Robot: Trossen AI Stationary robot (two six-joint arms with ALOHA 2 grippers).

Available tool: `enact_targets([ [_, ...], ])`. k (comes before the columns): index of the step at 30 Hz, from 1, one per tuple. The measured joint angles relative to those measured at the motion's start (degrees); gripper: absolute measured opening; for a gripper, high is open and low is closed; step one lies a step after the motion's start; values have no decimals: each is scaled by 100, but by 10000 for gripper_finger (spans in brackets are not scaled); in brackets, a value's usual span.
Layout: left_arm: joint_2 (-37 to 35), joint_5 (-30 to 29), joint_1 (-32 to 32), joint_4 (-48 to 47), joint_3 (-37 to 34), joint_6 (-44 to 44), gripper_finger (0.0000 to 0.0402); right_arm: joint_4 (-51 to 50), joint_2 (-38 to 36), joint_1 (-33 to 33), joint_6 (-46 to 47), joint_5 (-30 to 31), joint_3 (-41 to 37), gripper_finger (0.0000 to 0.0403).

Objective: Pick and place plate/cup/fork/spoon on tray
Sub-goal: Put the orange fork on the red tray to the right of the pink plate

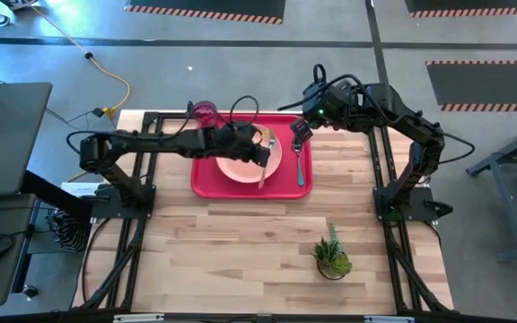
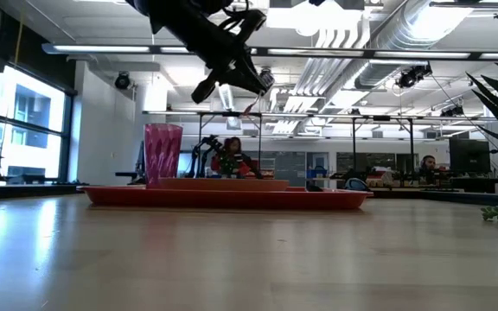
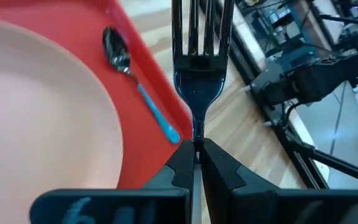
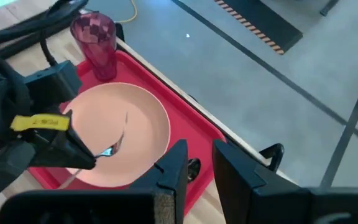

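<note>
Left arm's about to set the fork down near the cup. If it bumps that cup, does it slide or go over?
The cup looks taller than wide, so a high knock would probably tip it. It appears thin, translucent and empty, likely light. It stands in the tray corner, whose rim might stop a slide. The left gripper grips the fork over the plate.

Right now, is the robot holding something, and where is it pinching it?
Yes: the left gripper pinches the fork by its handle, above the plate. The right gripper holds nothing.

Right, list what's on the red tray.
On the red rectangular plastic tray: a translucent pink tumbler, a round salmon-pink plate and a teal-handled spoon. The left tool covers part of the plate.
</note>
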Motion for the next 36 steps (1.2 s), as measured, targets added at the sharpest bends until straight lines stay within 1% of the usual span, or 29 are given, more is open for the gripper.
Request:
enact_targets([
  [11,-7,70,355,54,689,950,6,-2,0,0,688,65,0,67],
  [15,-7,209,493,39,869,1181,6,-2,0,5,925,63,0,67],
  [19,-9,338,569,30,986,1389,6,-2,0,17,1167,-169,0,67],
  [22,-9,366,590,-28,1004,1574,6,-4,0,122,1271,-277,0,67],
  [27,-9,367,588,-370,1004,1811,6,-129,0,443,1438,-214,-20,67],
  [30,-9,349,588,-474,1004,1928,6,-295,0,637,1815,-26,-167,67],
  [33,-9,347,588,-490,1004,1951,6,-285,-7,808,2058,35,-485,67],
  [36,51,346,587,-477,1011,2001,6,-301,-26,939,2527,39,-963,67],
])
